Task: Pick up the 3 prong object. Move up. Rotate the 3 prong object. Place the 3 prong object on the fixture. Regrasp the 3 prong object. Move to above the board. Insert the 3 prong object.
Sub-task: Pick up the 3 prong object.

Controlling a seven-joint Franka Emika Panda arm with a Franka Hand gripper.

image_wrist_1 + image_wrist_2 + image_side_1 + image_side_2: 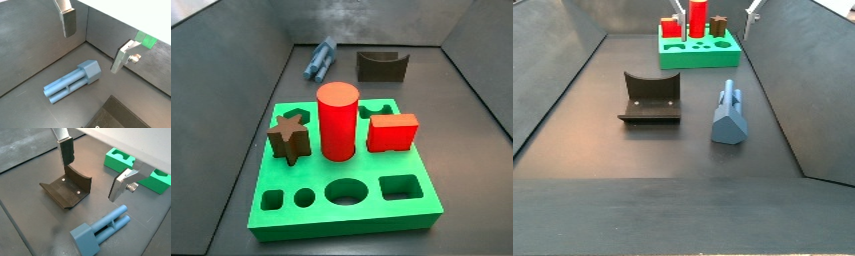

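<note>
- Three-pronged and slate-blue, the 3 prong object (728, 113) lies flat on the dark matte floor just beside the fixture (651, 98), not touching it; its smooth plastic body has a blocky head at one end and parallel rounded bars running from it (two bars show clearly in a wrist view (72, 82)).
- In a side view the fixture (382, 65) is a dark brown-black block with a curved U-shaped notch in its top; a wrist view (67, 188) shows pale screw heads on its flat base, and the notch holds nothing.
- Well apart from the fixture, the board (342, 215) is a thick, bright green square slab with cut-out holes.
- Standing in the board are a tall glossy red cylinder (337, 121), a red rectangular block and a brown star block (289, 137); the round, small round and square holes along its front edge are vacant.
- Above the floor between the fixture and the 3 prong object hangs the gripper (93, 170), its flat silver fingers (65, 150) spread wide with nothing between them.
</note>
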